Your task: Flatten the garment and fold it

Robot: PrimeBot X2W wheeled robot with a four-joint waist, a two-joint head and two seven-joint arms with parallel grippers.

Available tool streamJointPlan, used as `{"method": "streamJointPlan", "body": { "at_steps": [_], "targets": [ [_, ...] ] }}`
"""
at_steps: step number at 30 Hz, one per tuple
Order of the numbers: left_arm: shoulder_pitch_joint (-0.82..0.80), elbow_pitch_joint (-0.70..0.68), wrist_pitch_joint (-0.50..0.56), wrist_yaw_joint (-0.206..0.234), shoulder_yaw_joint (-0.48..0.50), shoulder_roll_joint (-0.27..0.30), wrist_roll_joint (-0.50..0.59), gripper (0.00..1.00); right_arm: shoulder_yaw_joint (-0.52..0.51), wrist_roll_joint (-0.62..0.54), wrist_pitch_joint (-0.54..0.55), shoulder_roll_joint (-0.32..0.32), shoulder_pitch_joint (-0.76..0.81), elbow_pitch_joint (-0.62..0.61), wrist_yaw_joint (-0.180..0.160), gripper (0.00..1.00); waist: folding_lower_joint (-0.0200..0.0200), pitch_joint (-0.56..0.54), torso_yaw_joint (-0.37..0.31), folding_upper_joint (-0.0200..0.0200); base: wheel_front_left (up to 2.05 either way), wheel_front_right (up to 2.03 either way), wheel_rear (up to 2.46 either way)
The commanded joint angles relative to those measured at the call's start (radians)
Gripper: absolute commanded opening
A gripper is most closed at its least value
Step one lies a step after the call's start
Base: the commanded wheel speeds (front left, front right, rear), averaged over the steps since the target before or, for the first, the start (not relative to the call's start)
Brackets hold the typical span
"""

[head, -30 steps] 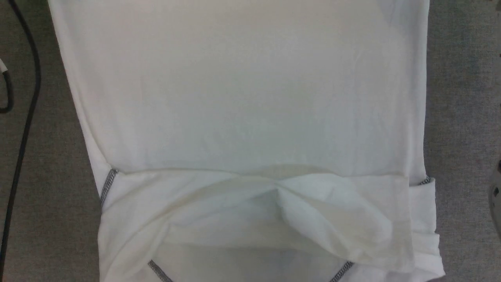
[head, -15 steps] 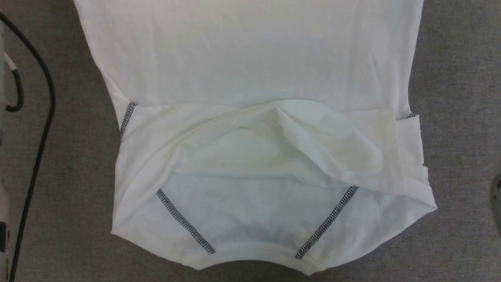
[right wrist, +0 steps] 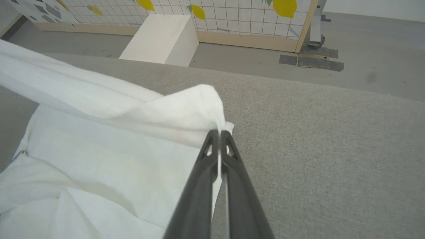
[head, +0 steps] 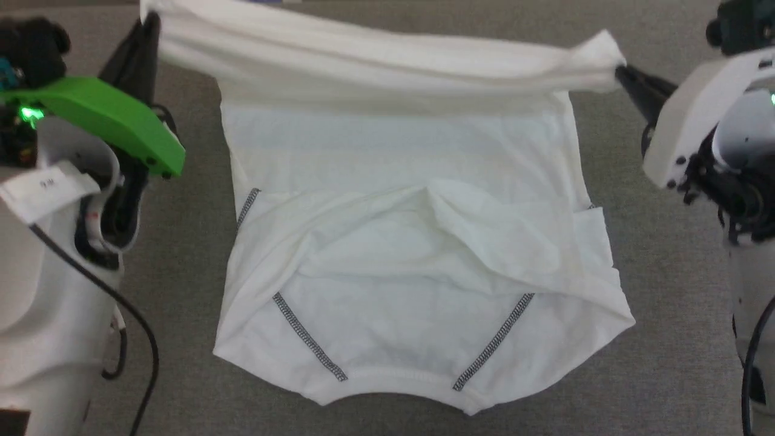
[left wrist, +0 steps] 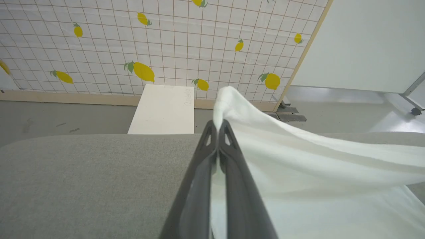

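Note:
The garment (head: 399, 254), a white shirt with dark zigzag shoulder seams, lies on the grey table (head: 666, 363) with its neckline nearest me and its sleeves folded across the chest. Its far hem hangs raised in a stretched band between my two grippers. My left gripper (head: 148, 24) is shut on the hem's left corner, and my right gripper (head: 620, 71) is shut on the right corner. In the left wrist view the left gripper (left wrist: 218, 124) pinches the garment (left wrist: 315, 172). In the right wrist view the right gripper (right wrist: 219, 132) pinches a bunched corner of the garment (right wrist: 99, 149).
A rigid white box (left wrist: 162, 109) stands on the floor beyond the table's far edge, also seen as the white box (right wrist: 159, 36). Behind it is a lemon-patterned wall panel (left wrist: 166, 43). A black cable (head: 136, 339) hangs by my left arm. Bare table (right wrist: 332, 149) lies on both sides of the shirt.
The head camera has shifted, bringing the neckline and then both arms into view. The far hem now hangs lifted off the table between the two shut grippers.

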Motion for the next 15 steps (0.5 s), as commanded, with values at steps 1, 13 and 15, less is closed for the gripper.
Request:
{"method": "streamJointPlan", "body": {
  "at_steps": [1, 13, 15],
  "targets": [
    [0.064, -0.029, -0.012, 0.017, 0.009, -0.006, -0.022, 0.0, -0.013, 0.02, 0.004, 0.0, 0.058, -0.033, -0.002, 0.0, 0.0001, -0.102, 0.018, 0.0, 0.0, 0.0, 0.0],
    [0.58, -0.261, -0.068, 0.145, 0.058, -0.06, -0.127, 0.0, -0.191, 0.063, 0.019, 0.128, 0.49, -0.24, -0.002, 0.0, 0.0001, -0.196, 0.015, 0.0, 0.0, 0.0, 0.0],
    [0.626, -0.273, -0.061, 0.153, 0.052, -0.067, -0.14, 0.0, -0.214, 0.062, 0.018, 0.147, 0.531, -0.248, -0.002, 0.0, 0.0001, -0.202, 0.017, 0.0, 0.0, 0.0, 0.0]
  ]
}}
